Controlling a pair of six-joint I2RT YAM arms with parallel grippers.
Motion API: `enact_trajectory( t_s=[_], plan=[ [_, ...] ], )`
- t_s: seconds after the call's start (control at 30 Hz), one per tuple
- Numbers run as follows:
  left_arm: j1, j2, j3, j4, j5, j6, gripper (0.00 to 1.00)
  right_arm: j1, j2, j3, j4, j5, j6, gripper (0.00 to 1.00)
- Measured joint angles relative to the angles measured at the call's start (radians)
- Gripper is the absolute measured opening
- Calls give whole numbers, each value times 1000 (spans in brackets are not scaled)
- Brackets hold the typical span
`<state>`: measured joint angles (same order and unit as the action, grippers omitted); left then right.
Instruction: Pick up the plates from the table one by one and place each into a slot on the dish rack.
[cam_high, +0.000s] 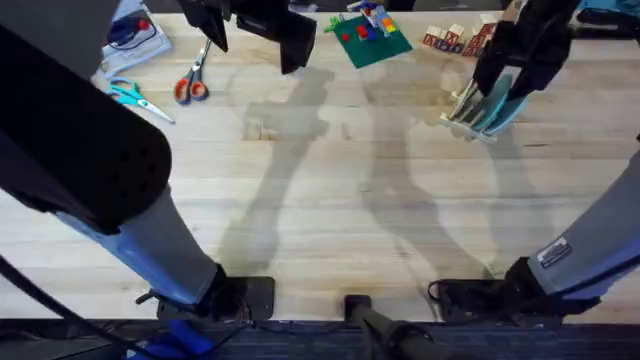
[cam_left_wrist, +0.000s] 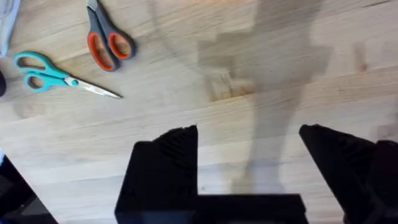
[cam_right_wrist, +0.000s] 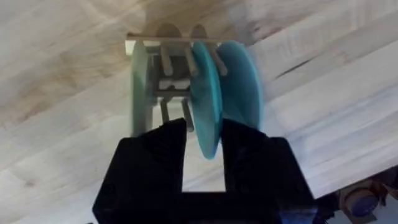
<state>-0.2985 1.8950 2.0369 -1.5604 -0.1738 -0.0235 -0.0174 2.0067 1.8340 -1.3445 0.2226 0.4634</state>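
The left gripper hangs wide and empty over bare bench, near two pairs of scissors. At far right, the right gripper stands part open and loose around the teal plate, on edge in the dish rack; the plate is already let go, resting in its slot. Its wrist view separates teal, sky-blue plate and cream plate; overhead blurs them

Two blue round plates: teal, sky-blue. One cream plate. One wooden dowel rack. Two scissors: orange-handled, teal-handled.
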Motion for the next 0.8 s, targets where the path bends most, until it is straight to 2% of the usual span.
enact_trajectory(
  t_s=[0.17, 0.37, 0.63, 0.73, 0.8],
  plan=[
    [0, 0, 0, 0, 0, 0, 994, -14, -31, 54, -44, 0, 0, 339],
    [0, 0, 0, 0, 0, 0, 993, -46, -149, 147, -89, 1, 0, 344],
    [0, 0, 0, 0, 0, 0, 993, -52, -284, 165, -167, 1, -10, 347],
    [0, 0, 0, 0, 0, 0, 993, -52, -315, 165, -211, 0, -16, 385],
    [0, 0, 0, 0, 0, 0, 993, -52, -339, 165, -228, 0, -19, 464]
  ],
)
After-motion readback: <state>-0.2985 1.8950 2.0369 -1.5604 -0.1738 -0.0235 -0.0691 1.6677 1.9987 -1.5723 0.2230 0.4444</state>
